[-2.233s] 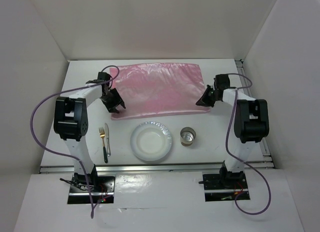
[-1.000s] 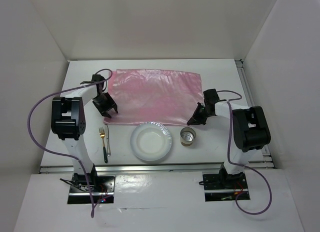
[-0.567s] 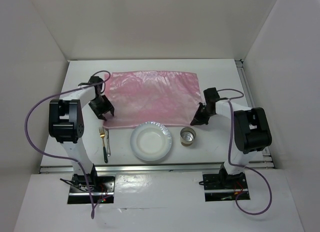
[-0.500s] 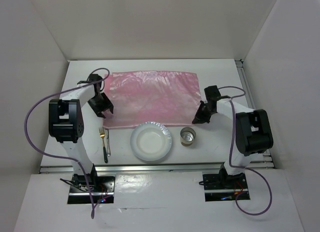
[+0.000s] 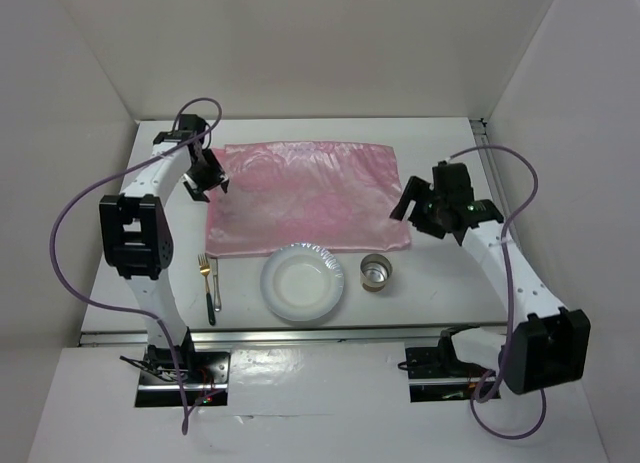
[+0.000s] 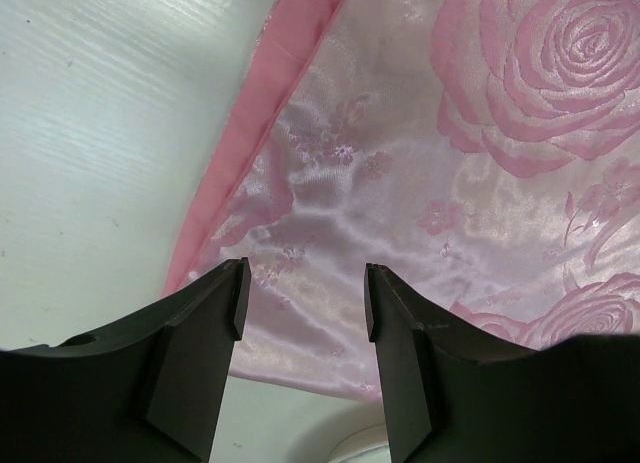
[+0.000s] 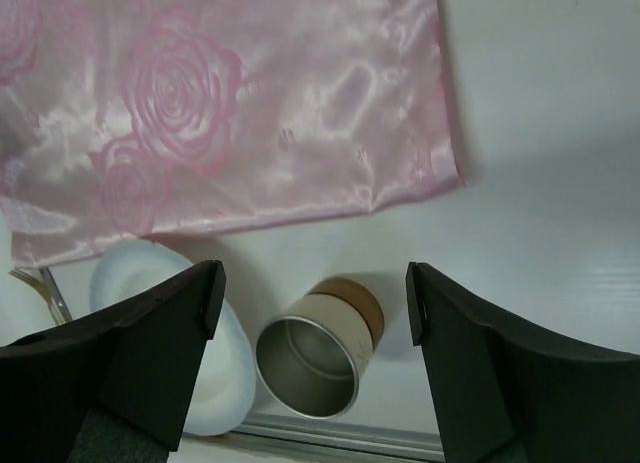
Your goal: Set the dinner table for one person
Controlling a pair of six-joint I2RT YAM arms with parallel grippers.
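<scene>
The pink rose-patterned mat lies flat on the white dinner table. My left gripper hovers open over the mat's left edge, nothing between its fingers; in the left wrist view the left gripper shows the mat and its hem below. My right gripper hangs wide open above the mat's near right corner. In the right wrist view the right gripper frames the metal cup, well above it. A white plate sits in front of the mat.
A gold fork with a dark handle lies left of the plate. The cup stands right of the plate. Metal rails run along the table's near edge. White walls enclose the table on three sides.
Both grippers have let go of the mat, which now lies flat. The right gripper opened wide and rose to the right; the left one moved toward the far left.
</scene>
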